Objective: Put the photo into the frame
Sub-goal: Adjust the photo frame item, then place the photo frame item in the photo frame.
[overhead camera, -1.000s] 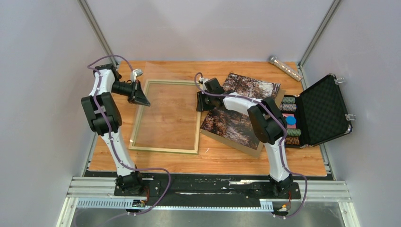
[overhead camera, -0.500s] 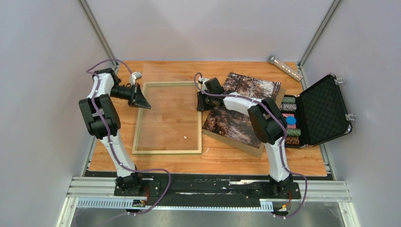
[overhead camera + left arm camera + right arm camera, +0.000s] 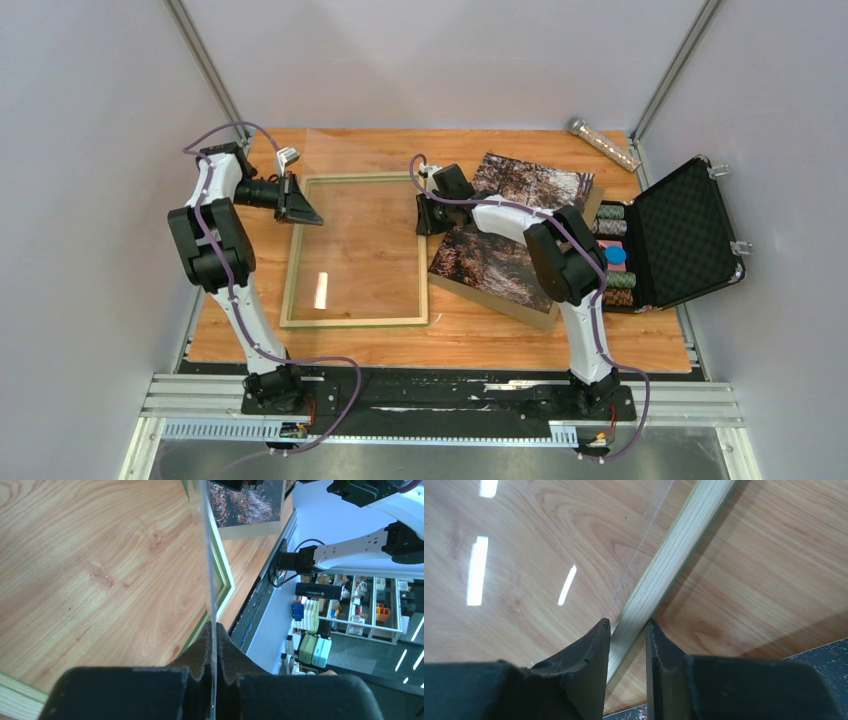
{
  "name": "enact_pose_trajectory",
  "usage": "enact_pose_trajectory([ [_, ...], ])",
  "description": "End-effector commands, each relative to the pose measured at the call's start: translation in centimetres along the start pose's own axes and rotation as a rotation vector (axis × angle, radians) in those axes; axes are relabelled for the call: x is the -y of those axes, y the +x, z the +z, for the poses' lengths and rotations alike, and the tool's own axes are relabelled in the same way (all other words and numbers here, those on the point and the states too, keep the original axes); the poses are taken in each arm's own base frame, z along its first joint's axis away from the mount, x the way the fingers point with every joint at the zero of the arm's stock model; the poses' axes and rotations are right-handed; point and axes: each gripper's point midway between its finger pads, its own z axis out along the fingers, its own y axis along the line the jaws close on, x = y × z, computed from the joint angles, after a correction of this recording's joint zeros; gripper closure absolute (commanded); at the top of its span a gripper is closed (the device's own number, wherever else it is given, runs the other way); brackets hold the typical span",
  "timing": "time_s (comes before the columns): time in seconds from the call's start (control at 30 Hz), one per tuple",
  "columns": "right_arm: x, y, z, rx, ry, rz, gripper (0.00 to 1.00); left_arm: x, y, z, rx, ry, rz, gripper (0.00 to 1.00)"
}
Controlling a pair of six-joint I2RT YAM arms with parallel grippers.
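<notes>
Obs. Over the last second the frame (image 3: 352,321) swung from a skewed lie to square with the near edge of the bench (image 3: 470,345). For the last half of that second it has not moved. It lies flat, pale wood back up.

The right end effector (image 3: 431,214) straddles the frame's right rail near its far end. Its fingers have narrowed, and in the wrist view they press the wood from both sides. I read this as clamped on the frame.

The left end effector (image 3: 299,207) is pinched tight on the edge of a clear pane (image 3: 207,555), seen edge-on between its pads. The pane is held up at a tilt above the frame, and its far edge seems to overhang the far rail (faint, hard to be sure).

The photo (image 3: 480,262) lies picture side up on the brown backing board (image 3: 510,310), just right of the frame. It is partly under the right arm, and neither end effector touches it.

Reading: squaring looks finished. The pane probably needs seating before the photo goes in. The photo step is not yet begun.
</notes>
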Motion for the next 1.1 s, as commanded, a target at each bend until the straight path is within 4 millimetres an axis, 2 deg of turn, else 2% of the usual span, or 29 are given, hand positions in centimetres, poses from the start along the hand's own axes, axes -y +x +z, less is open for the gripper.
enact_pose_trajectory([
  [0.0, 0.3, -1.4, -1.0, 0.037, 0.018, -0.058, 0.78, 3.2, -0.6, -0.3, 0.047, 0.096, -0.048, 1.0],
  [0.1, 0.3, -1.5, -1.2, 0.04, 0.02, -0.056, 0.79, 4.0, -0.8, -0.6, 0.064, 0.103, -0.046, 1.0],
  [0.33, 0.4, -1.0, -1.3, 0.031, 0.024, -0.049, 0.8, 7.8, -1.0, -1.6, 0.12, 0.116, 0.009, 1.0],
  [0.53, 0.3, -0.9, -1.7, 0.034, 0.026, -0.049, 0.78, 8.9, -0.1, -1.6, 0.126, 0.125, 0.0, 1.0],
  [0.63, 0.3, -1.5, -2.2, 0.05, 0.033, -0.051, 0.72, 8.8, 0.2, -1.5, 0.123, 0.125, -0.005, 1.0],
  [0.87, -0.7, -3.3, -4.5, 0.109, 0.012, -0.028, 0.49, 9.0, -0.3, -1.6, 0.132, 0.131, 0.002, 1.0],
  [1.07, -0.8, -4.0, -6.1, 0.142, 0.02, -0.007, 0.43, 9.2, -0.7, -1.7, 0.144, 0.147, -0.011, 1.0],
])
